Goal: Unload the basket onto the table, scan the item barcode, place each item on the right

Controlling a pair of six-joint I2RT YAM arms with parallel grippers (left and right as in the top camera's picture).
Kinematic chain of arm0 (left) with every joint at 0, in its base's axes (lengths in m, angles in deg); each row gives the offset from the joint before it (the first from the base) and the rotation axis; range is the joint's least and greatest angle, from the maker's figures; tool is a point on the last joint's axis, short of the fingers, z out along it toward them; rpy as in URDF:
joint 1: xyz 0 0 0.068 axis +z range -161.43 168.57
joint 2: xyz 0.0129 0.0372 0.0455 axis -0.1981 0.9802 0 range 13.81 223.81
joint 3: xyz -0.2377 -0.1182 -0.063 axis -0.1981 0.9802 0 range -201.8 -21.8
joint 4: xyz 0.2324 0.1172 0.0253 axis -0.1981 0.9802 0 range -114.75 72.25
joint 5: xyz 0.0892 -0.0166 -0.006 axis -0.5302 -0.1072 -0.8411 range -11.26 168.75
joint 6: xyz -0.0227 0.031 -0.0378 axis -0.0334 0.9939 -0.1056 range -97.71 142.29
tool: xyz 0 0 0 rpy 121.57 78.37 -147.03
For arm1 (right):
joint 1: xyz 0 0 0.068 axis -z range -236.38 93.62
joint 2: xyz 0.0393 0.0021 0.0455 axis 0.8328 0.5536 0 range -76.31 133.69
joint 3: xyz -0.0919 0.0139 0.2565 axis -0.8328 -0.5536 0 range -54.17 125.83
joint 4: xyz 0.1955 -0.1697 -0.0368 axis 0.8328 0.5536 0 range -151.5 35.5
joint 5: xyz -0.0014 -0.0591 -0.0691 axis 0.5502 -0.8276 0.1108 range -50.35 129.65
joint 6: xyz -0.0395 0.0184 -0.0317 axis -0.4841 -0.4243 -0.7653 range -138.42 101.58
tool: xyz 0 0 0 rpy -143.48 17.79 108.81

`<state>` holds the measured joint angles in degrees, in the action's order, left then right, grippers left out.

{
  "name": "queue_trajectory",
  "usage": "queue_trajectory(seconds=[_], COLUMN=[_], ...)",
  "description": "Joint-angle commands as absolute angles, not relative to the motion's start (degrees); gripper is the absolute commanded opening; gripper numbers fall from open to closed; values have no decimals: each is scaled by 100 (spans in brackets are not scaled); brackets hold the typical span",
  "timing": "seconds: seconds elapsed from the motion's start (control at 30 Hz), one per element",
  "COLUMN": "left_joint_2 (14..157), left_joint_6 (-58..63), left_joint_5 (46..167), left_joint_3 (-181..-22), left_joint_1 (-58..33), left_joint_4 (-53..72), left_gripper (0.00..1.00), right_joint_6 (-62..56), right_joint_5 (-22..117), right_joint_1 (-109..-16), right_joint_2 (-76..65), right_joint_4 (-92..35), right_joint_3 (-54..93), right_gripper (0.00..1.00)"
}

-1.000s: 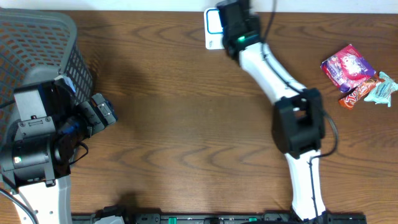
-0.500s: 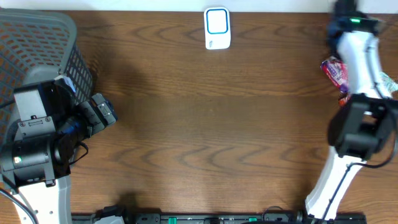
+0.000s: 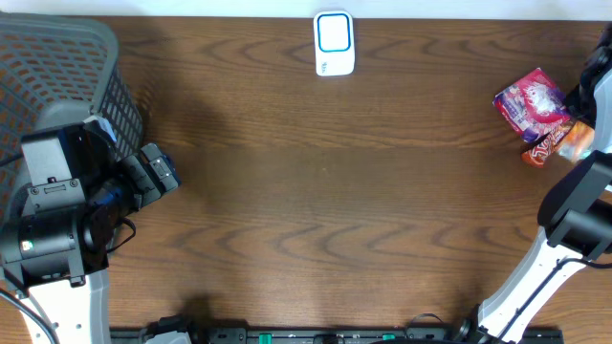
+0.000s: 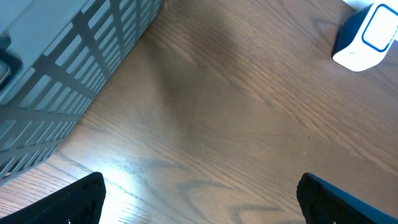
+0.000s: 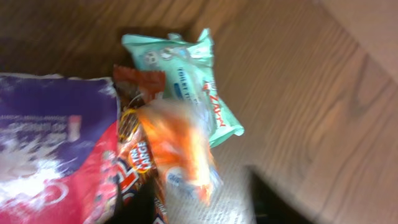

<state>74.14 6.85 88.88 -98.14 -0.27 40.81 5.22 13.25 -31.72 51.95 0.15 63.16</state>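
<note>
Orange pkt (image 5: pixel 177 152) blurred, atop snack pile (image 3: pixel 535 100) at table's R end. R gripper (image 5: pixel 202 205) over it, jaws part-way apart, nothing clearly held. L gripper (image 4: pixel 202 199) wide, idle. Scanner (image 3: pixel 334 43) well apart. Best pinch 1 pkt only, barcode outward.

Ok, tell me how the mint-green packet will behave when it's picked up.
The mint-green packet has a crimped film wrapper, so it is probably soft, floppy and light. Its glossy surface may slip in a pinch. The orange packet overlaps its edge, so lifting would likely drag that along.
</note>
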Motion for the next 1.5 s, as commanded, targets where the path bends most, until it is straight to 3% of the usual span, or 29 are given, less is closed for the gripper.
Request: queue_trajectory(seconds=[0.0,0.07,0.13,0.43,0.6,0.77,1.17,1.47], left_joint_2=[7414,7414,7414,7414,7414,7414,7414,7414], left_joint_6=[659,659,659,659,659,659,656,659], left_joint_5=[8853,8853,8853,8853,8853,8853,8853,8853], left_joint_3=[-9869,-9869,-9869,-9869,-9869,-9869,-9869,-9869], left_joint_1=[-9,-9,-9,-9,-9,-9,-9,-9], left_joint_4=[4081,4081,4081,4081,4081,4081,4081,4081], left_gripper=[98,98,98,98,98,98,98,98], right_joint_6=[467,400,402,402,404,402,601,736], right_joint_5=[1603,1666,1666,2270,3330,3393,3502,4656], right_joint_1=[-3213,-3216,-3216,-3421,-3705,-4252,-5937,-6271], right_joint_2=[5145,5136,5075,3932,2994,2262,-437,-1117], right_joint_4=[32,155,351,981,1416,1895,933,1160], right_joint_3=[6301,6305,6310,6310,6303,5995,2279,911], right_gripper=[76,83,99,99,99,99,99,99])
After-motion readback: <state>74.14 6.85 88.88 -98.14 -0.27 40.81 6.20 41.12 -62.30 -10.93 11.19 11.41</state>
